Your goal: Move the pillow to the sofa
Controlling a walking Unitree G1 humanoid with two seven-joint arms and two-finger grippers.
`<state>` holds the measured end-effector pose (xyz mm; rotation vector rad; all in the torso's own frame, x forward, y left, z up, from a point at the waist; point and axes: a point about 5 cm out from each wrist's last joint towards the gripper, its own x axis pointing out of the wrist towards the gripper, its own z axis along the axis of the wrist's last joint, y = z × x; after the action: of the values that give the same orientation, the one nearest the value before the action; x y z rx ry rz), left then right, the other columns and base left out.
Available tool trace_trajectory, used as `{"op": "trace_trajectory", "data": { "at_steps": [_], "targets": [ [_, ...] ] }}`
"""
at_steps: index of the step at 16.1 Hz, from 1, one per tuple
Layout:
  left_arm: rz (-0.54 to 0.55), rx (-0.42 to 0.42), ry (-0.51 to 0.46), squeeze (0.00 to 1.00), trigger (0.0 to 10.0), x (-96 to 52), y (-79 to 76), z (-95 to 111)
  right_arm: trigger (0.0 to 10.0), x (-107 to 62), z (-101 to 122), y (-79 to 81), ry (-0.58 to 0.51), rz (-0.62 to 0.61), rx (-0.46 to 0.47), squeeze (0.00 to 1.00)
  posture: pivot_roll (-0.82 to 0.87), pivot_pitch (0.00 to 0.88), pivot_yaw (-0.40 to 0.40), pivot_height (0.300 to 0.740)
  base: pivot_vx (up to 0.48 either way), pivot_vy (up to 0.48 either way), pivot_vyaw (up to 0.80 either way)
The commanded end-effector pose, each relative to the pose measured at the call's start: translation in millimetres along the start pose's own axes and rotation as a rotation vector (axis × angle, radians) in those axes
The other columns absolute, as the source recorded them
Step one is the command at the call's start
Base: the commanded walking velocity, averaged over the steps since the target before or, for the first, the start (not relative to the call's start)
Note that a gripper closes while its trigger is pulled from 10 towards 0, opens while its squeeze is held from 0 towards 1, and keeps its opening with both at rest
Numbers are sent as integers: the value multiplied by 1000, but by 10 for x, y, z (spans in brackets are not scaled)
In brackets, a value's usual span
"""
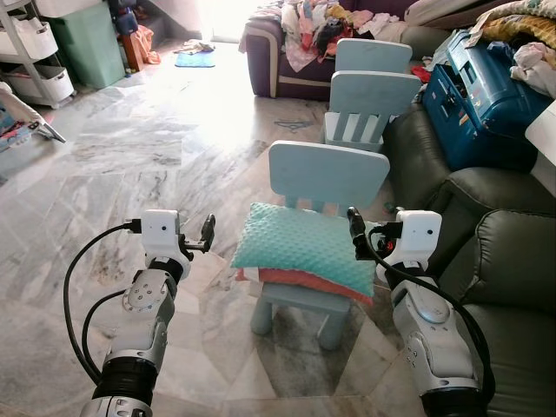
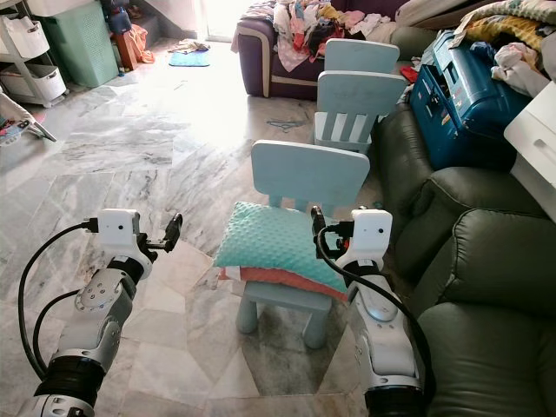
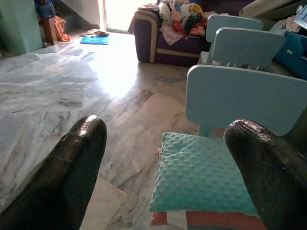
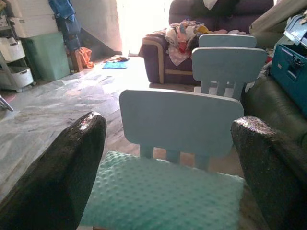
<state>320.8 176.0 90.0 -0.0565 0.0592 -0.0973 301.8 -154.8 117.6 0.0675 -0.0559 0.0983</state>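
The chair's seat is hidden beneath the pillow, a teal dotted cushion with an orange layer along its front edge; the chair's legs are partly cut off from sight. The chair stands on a marble floor, just beside a dark sofa. The left claw hovers left of the pillow, fingers spread. The right claw hangs over the pillow's right edge, fingers spread.

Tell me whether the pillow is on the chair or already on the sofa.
On the chair: the pillow lies flat on the blue chair seat, beside the dark sofa.
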Motion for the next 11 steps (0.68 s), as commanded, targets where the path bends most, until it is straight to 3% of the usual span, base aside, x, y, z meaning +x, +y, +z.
{"op": "trace_trajectory", "data": {
  "at_steps": [1, 11],
  "targets": [
    [4, 16, -7, 0, 10000, -10, 15, 19, 10000, -9, 13, -29, -6, -16, 5, 0, -103, 58, -10, 740, 0, 0, 0],
    [3, 22, -7, 0, 10000, -17, 6, 12, 10000, -9, 10, -21, -5, -14, 7, 0, -103, 60, -10, 740, 0, 0, 0]
  ]
}}
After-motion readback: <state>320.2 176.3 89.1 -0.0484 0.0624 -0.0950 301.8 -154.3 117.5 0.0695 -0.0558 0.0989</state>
